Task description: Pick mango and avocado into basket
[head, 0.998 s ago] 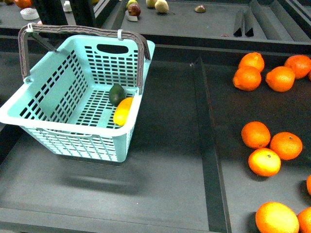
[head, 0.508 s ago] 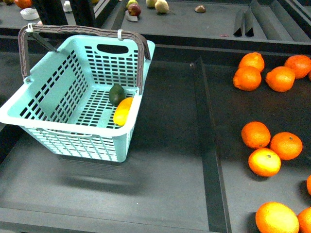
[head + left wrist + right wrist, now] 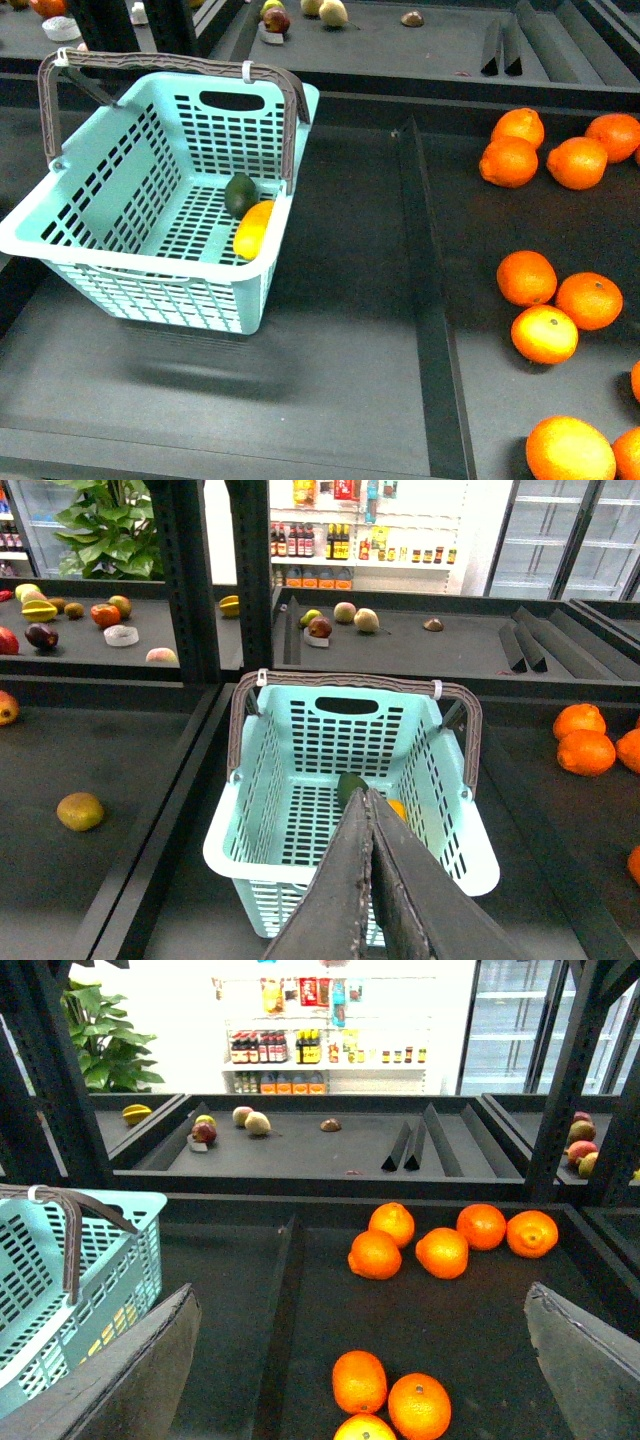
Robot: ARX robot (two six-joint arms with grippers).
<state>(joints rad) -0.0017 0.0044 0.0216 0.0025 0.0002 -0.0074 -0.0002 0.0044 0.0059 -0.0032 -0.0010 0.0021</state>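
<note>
Left fingers (image 3: 350, 880) pressed together, right fingers (image 3: 150, 1360) spread, both empty; mango (image 3: 252, 229) and avocado (image 3: 240, 193) lie ahead of them inside basket (image 3: 60, 245), touching.

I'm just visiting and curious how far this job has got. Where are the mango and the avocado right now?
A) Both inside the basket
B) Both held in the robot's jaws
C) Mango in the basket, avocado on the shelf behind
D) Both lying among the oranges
A: the front view shows the avocado and the mango lying side by side on the floor of the basket, by its right wall.
</note>
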